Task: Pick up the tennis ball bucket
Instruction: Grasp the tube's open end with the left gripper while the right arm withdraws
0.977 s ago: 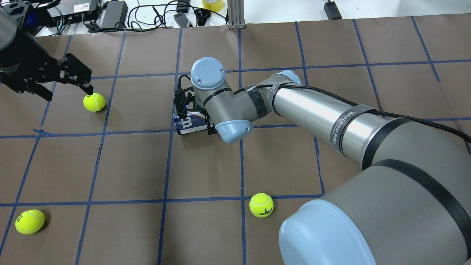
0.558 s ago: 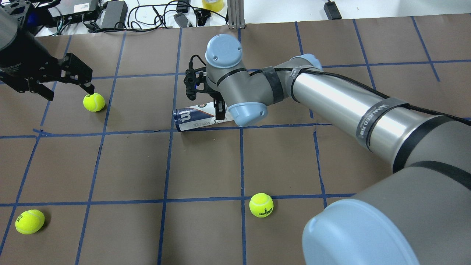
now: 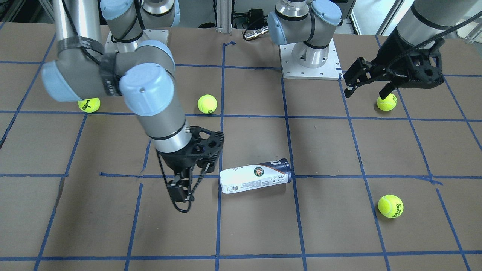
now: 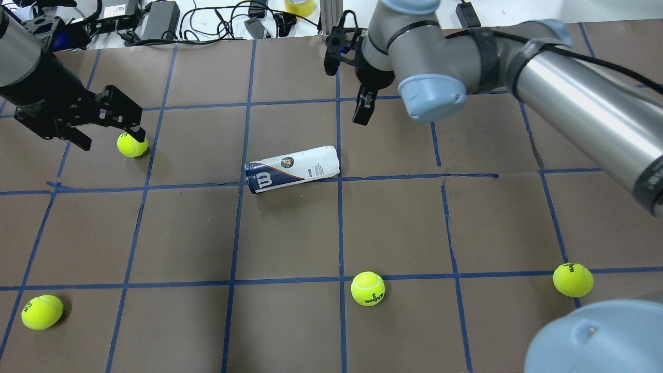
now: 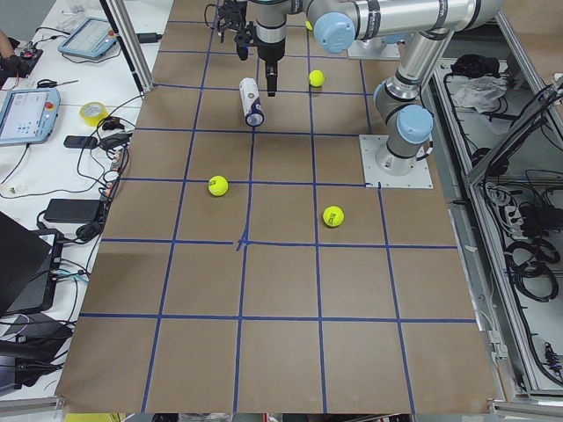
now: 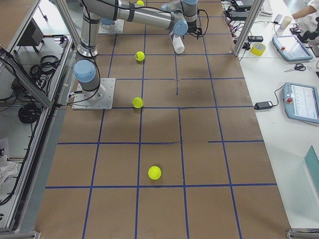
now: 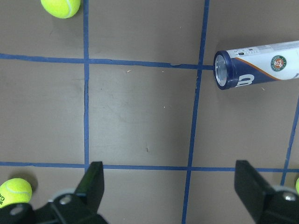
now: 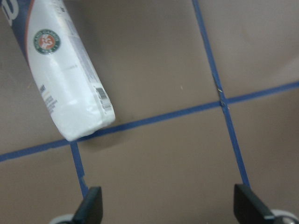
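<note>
Shows tennis ball bucket point(image 3: 256, 177) flat mid-frame; right gripper point(image 3: 182, 196) left of it, left gripper point(image 3: 366, 93) upper right, both wide open, empty.

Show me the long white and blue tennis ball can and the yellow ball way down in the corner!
Slim white-and-navy tennis ball bucket point(image 4: 293, 169): overhead view, middle of its label side.
Yellow-green fuzzy tennis ball point(image 4: 41, 312): overhead view, bottom-left corner, centre of the ball.

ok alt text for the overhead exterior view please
The white and navy cylindrical tennis ball can lies on its side mid-table, held by neither gripper. The open right gripper hangs beyond it; the open left gripper hovers by a yellow-green tennis ball.
</note>
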